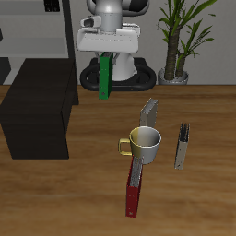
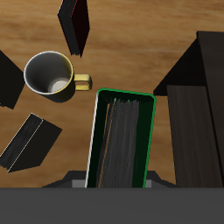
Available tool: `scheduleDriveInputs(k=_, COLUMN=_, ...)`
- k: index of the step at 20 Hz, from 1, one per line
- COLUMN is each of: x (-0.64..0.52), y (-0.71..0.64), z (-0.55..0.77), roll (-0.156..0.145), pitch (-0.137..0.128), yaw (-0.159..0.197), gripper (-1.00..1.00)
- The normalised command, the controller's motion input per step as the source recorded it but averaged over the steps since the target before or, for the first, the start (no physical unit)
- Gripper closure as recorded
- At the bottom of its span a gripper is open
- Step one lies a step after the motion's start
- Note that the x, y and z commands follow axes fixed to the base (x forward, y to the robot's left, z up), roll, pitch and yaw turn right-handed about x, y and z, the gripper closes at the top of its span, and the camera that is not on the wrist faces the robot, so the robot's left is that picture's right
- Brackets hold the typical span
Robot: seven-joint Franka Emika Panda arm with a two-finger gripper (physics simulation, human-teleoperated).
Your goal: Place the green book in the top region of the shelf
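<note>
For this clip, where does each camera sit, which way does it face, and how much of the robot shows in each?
Exterior view: raised, in front of the table, looking down and back at the robot's arm; the gripper holds the green book in the air beside the shelf.
Wrist view: on the gripper, looking straight down past the green book at the tabletop; only a grey strip of the gripper's body and parts of both fingers show.
Shared: green book, shelf, mug, dark red book.

Exterior: high, frontal, wide over table (image 1: 198, 198). Wrist: straight down, close above green book. Both share mug (image 1: 145, 144), shelf (image 1: 37, 106).
</note>
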Motion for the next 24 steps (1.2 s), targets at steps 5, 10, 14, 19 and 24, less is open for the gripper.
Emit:
scheduleDriveInputs(k=5, x=-0.22, y=-0.06, z=-0.17, roll=0.004, pitch=-0.008, yaw=0.006, gripper=1.00)
scheduleDriveInputs(k=10, x=-0.21, y=-0.08, z=-0.12, roll=-0.007, pitch=-0.009, yaw=-0.012, gripper=1.00)
scheduleDriveInputs(k=14, x=-0.18, y=-0.09, z=-0.15, roll=0.003, pitch=0.004, yaw=-0.012, gripper=1.00)
scheduleDriveInputs(k=19, x=-0.32, y=0.04, z=-0.24, roll=0.019, pitch=0.003, yaw=0.008, gripper=1.00)
scheduleDriveInputs(k=24, x=-0.17, y=-0.12, z=-0.10, roll=-0.014, pitch=0.005, yaw=-0.009, gripper=1.00)
